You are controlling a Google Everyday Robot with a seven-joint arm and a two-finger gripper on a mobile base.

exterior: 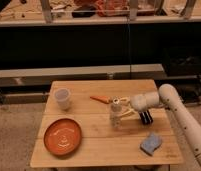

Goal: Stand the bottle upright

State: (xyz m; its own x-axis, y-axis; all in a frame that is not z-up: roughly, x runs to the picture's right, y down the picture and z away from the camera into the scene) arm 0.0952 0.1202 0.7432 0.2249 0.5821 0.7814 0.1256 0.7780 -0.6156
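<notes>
Now, upright bottle (pixel 115 113) mid-table (pixel 94 142), between pincer (pixel 119 107) fingers, pincer closed around it

- No text, label, brand, number or sign can be read on anything around the wooden table (pixel 104 145).
- The gripper (pixel 120 107), above the table's middle beside the bottle (pixel 115 114), bears no legible marking.
</notes>
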